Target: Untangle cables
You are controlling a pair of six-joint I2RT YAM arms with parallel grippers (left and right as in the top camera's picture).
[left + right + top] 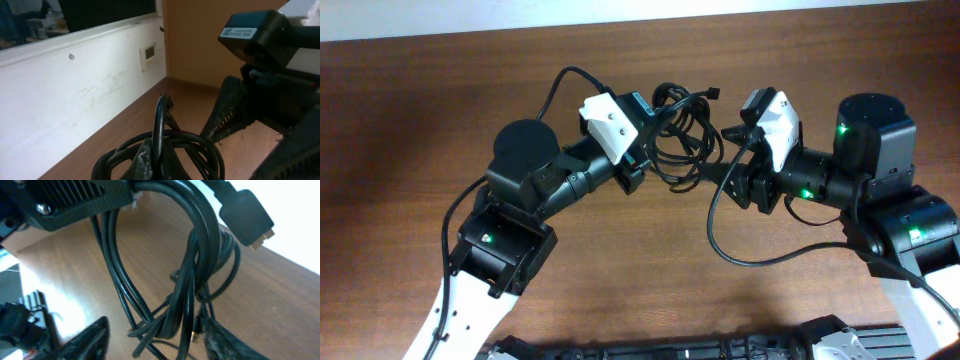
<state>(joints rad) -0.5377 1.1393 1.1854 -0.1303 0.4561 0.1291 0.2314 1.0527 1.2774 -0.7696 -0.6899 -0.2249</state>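
Cables (pixel 685 140) crowd the gap between left gripper (pixel 653 140) and right gripper (pixel 726 158); open table (pixel 410 120) either side

A brown wood-grain tabletop (pixel 400 130) meets a white wall (pixel 75 115); on that wall, a small rectangular panel (pixel 148 53) and a round stud (pixel 71 56); above the wall, dark glass (pixel 105 10); to the wall's right, a tan board (pixel 200 40).

Robotics lab or office room, robot arms (pixel 520 180) at a wood-grain table (pixel 400 150), white wall (pixel 60 115), small wall panel (pixel 148 54) (thermostat-like)
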